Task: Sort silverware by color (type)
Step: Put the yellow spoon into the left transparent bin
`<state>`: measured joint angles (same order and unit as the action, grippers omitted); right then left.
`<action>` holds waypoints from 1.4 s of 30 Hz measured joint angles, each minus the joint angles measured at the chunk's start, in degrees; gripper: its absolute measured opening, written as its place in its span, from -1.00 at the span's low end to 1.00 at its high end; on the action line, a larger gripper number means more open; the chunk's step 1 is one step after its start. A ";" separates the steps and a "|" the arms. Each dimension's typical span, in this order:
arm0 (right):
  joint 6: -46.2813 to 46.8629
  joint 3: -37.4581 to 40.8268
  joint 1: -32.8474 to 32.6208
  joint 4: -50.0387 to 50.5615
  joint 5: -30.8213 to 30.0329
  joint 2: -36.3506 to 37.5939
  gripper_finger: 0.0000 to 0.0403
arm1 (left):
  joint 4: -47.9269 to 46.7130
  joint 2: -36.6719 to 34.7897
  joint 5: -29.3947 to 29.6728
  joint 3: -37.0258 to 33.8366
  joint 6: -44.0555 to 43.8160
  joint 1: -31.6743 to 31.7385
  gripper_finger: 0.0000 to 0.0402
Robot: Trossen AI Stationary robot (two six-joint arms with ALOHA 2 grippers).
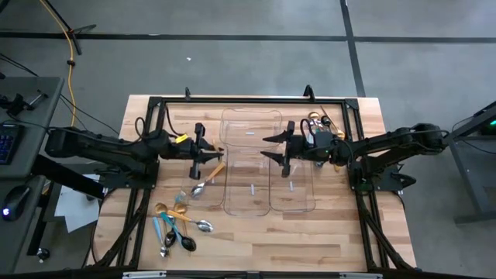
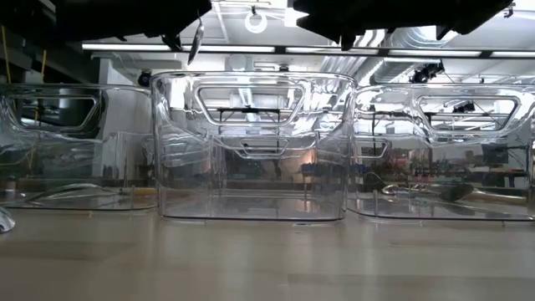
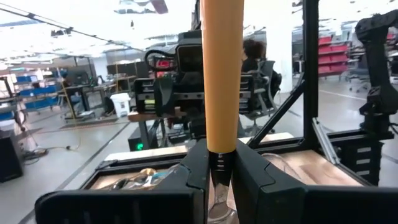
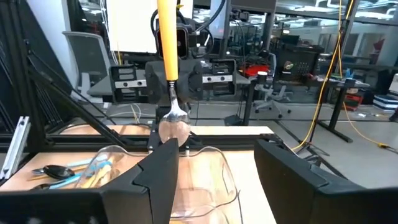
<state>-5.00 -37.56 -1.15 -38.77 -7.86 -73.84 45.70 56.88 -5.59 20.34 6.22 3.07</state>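
Note:
My left gripper (image 1: 206, 155) (image 3: 222, 182) stands over the left clear tray, shut on a silver spoon with an orange handle (image 3: 222, 74) (image 4: 166, 43). The spoon's bowl (image 2: 196, 42) hangs above the tray rims. In the high view an orange-handled spoon (image 1: 209, 177) shows just on the near side of that gripper; whether it is the held one I cannot tell. My right gripper (image 1: 281, 149) (image 4: 227, 171) is open over the trays, facing the left one, with nothing between its fingers. More silverware (image 1: 175, 226) lies in a loose pile on the table at the near left. My left gripper pinches the spoon's metal neck (image 3: 221, 163), just below the orange handle, between its two fingers. The fingers (image 3: 252, 177) come about level from the table's left and lie across the spoon. The spoon stands upright, handle up and bowl down, lifted clear.
Clear plastic trays (image 1: 252, 211) (image 1: 294, 209) stand side by side mid-table, and the low view shows three of them (image 2: 251, 79). A black frame (image 1: 248, 99) rims the table. Gold pieces (image 1: 314, 120) lie at the far right beside the right arm.

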 joint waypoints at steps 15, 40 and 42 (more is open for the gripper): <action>-0.06 0.00 0.00 0.42 0.00 -0.02 -0.03 | -1.03 0.00 0.83 0.00 -1.65 -0.04 -0.88; 3.52 0.00 0.00 3.02 -0.43 -0.02 -0.03 | -78.52 -0.58 15.18 15.10 -38.69 -9.09 -0.88; 3.52 0.00 -0.01 3.02 -0.44 -0.02 -0.03 | -78.94 1.08 15.13 15.10 -40.50 -10.13 -0.88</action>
<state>-1.48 -37.56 -1.16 -35.75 -8.29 -73.87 -33.24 57.97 9.53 35.44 -34.28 -7.06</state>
